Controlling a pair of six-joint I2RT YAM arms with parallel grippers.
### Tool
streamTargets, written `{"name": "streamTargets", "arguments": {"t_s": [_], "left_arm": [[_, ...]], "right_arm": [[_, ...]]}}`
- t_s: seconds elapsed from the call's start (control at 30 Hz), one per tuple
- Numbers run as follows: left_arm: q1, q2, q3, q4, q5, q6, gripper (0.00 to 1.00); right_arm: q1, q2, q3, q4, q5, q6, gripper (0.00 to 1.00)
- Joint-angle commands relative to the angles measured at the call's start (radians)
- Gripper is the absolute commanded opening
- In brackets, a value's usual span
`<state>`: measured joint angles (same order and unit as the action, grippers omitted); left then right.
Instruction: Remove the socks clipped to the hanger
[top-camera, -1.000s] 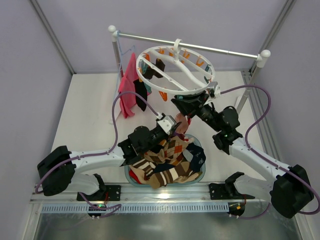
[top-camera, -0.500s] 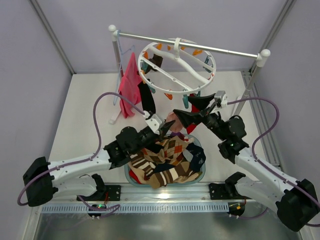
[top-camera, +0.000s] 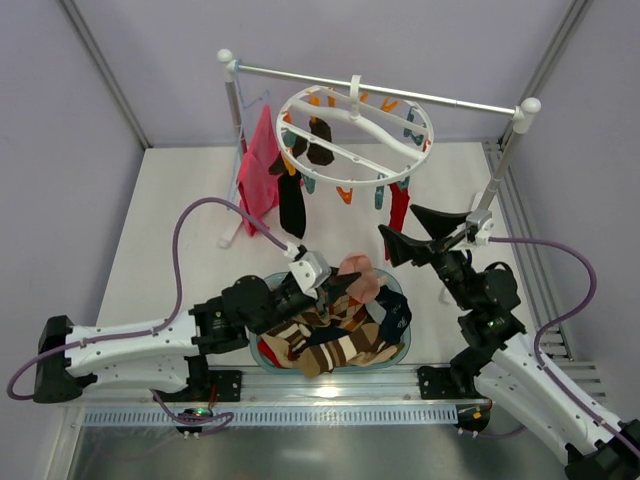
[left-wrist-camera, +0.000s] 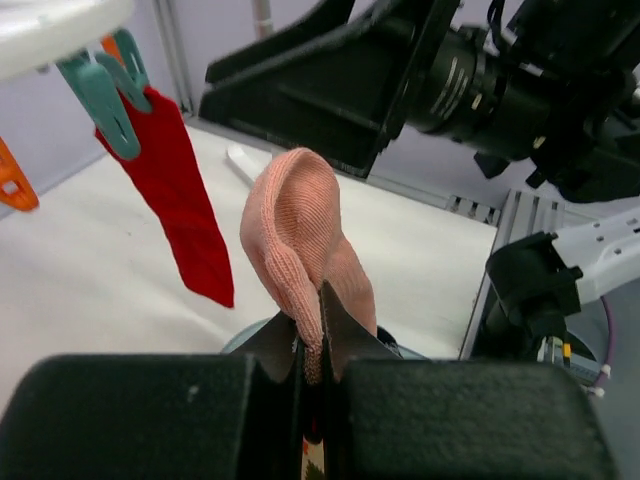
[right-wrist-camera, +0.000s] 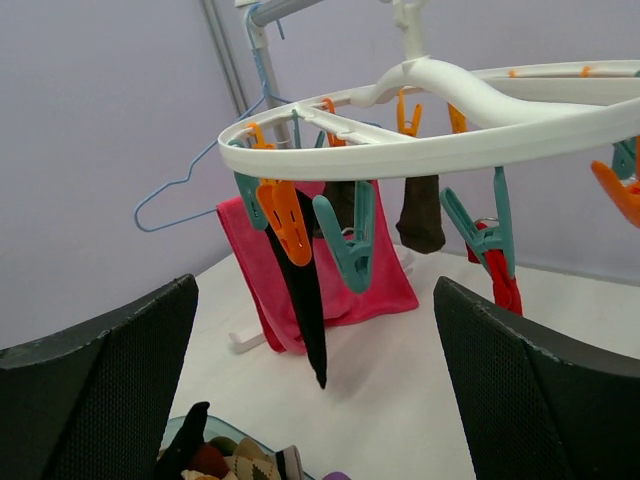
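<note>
The white round hanger (top-camera: 355, 135) hangs from the rail with four socks clipped to it: a black one (top-camera: 292, 205), two dark brown ones (top-camera: 318, 142) and a red one (top-camera: 399, 208). My left gripper (top-camera: 345, 287) is shut on a salmon-pink sock (left-wrist-camera: 300, 230) over the bin, and the sock stands up between its jaws (left-wrist-camera: 312, 325). My right gripper (top-camera: 415, 232) is open and empty, below and to the right of the ring. In the right wrist view the hanger (right-wrist-camera: 430, 140), black sock (right-wrist-camera: 312, 300) and red sock (right-wrist-camera: 505, 282) lie beyond the gripper (right-wrist-camera: 320, 400).
A teal bin (top-camera: 395, 292) holding several patterned socks sits at the near edge between the arms. A pink cloth (top-camera: 260, 170) and a light-blue wire hanger (right-wrist-camera: 190, 180) hang at the left post. The metal rail (top-camera: 440, 98) spans the back.
My right gripper has opened and drawn back from under the ring toward the right. My left gripper has pulled the pink sock up and back over the bin. The ring has swung level.
</note>
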<state>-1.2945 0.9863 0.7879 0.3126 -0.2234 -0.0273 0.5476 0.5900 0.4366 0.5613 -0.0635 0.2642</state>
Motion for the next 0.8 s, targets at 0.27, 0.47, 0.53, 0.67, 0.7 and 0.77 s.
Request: {"name": "streamTargets", "arguments": {"t_s": [0.27, 0.47, 0.53, 0.67, 0.7, 0.77], "left_arm": [[-0.052, 0.271, -0.335, 0.371, -0.260, -0.147, 0.00], [-0.095, 0.441, -0.317, 0.422, -0.293, -0.178, 0.00], [-0.121, 0.465, -0.294, 0.402, -0.333, -0.155, 0.00], [-0.172, 0.466, -0.262, 0.347, -0.409, -0.137, 0.00], [-0.183, 0.442, -0.259, 0.333, -0.418, -0.140, 0.00], [-0.189, 0.411, -0.260, 0.289, -0.447, -0.148, 0.05]], "right_arm": [[0.000, -0.193, -0.071, -0.101, 0.151, -0.025, 1.00], [0.002, -0.226, -0.079, -0.116, 0.180, -0.028, 1.00], [0.000, -0.228, -0.081, -0.116, 0.183, -0.029, 1.00], [0.000, -0.225, -0.079, -0.121, 0.195, -0.039, 1.00], [0.002, -0.225, -0.081, -0.123, 0.197, -0.040, 1.00], [0.002, -0.226, -0.081, -0.121, 0.199, -0.043, 1.00]]}}
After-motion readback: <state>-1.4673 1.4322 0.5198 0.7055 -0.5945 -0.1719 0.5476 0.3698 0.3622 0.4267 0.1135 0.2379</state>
